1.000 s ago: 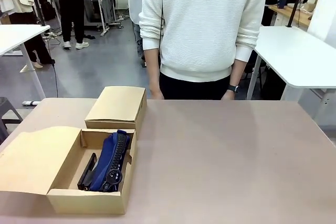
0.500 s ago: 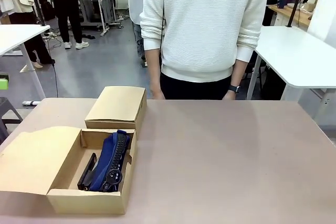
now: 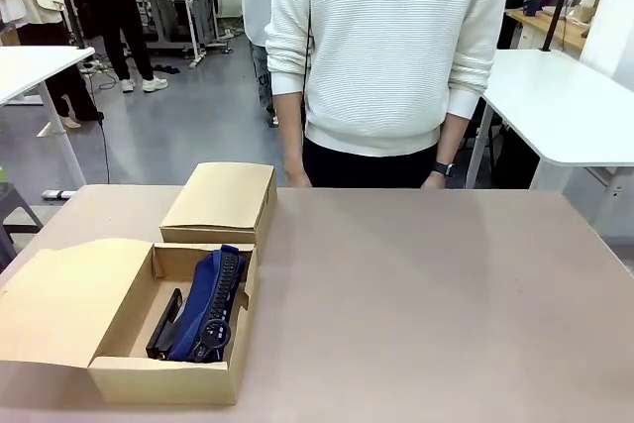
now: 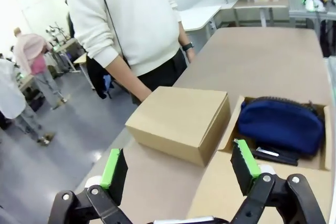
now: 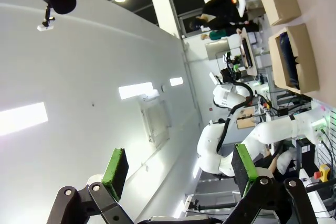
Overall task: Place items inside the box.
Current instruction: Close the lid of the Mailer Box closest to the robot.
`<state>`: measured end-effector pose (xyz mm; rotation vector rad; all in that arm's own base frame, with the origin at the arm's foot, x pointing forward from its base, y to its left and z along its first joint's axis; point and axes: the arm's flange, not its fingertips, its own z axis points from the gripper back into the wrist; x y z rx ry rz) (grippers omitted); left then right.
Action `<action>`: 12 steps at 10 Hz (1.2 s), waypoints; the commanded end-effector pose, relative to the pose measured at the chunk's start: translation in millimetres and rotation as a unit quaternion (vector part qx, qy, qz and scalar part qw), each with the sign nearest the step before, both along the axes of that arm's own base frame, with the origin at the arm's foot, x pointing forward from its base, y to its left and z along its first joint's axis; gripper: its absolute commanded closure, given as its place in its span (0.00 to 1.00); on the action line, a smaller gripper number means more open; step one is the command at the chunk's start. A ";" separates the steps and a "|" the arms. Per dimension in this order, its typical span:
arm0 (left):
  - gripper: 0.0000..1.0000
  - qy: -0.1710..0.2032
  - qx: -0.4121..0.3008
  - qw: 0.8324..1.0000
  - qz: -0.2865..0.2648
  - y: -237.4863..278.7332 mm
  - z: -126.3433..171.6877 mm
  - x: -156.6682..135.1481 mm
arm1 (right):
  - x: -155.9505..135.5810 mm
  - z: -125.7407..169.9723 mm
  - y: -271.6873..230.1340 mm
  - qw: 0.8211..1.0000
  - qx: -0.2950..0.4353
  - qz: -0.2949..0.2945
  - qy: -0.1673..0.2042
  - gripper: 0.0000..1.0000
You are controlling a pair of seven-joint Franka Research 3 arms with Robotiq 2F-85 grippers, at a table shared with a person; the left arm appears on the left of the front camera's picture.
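Looking across the desk (image 3: 416, 284), you see the box (image 3: 124, 375) open at the near left corner, flap folded out leftward, with the navy pouch (image 3: 206, 299) and a black stapler (image 3: 163, 324) already inside; the smaller closed box (image 3: 220, 202) sits just behind it. No loose items lie on the desk, so packing looks nearly or fully done. Your left claw (image 4: 179, 169) is released off to the left of the boxes; your right claw (image 5: 178, 170) is released too, pointing away. Nothing on the desk has shifted since a second ago.

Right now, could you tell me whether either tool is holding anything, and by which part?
Nothing is held: the left tool and the right tool both stand open and empty.
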<state>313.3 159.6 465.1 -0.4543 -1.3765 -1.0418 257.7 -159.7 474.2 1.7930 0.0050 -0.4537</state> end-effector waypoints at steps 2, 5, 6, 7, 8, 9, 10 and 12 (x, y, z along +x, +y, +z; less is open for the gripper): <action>0.00 0.000 0.000 1.000 0.000 0.0 0.0 0.0 | 2.0 7.4 0.0 1.000 0.011 -0.002 0.000 0.00; 0.00 0.006 0.094 0.992 -0.082 40.1 -66.5 34.6 | 2.0 7.4 0.0 1.000 0.011 -0.002 0.000 0.00; 0.00 0.015 0.122 0.989 -0.082 53.2 -82.9 35.9 | 2.0 7.4 0.0 1.000 0.011 -0.002 0.000 0.00; 0.00 0.029 0.155 0.985 -0.068 64.2 -96.8 38.6 | 2.0 7.4 0.0 1.000 0.011 -0.002 0.000 0.00; 0.00 0.048 0.151 0.985 -0.074 69.6 -101.2 41.4 | 2.0 7.4 0.0 1.000 0.011 -0.002 0.000 0.00; 0.00 0.045 0.178 0.981 -0.057 77.5 -108.4 45.5 | 2.0 7.4 0.0 1.000 0.011 -0.002 0.000 0.00; 0.00 0.057 0.190 0.977 -0.079 81.0 -117.6 43.4 | 2.0 7.4 0.0 1.000 0.011 -0.002 0.000 0.00; 0.00 0.086 0.202 0.972 -0.081 85.3 -137.2 35.7 | 2.0 7.4 0.0 1.000 0.011 -0.002 0.000 0.00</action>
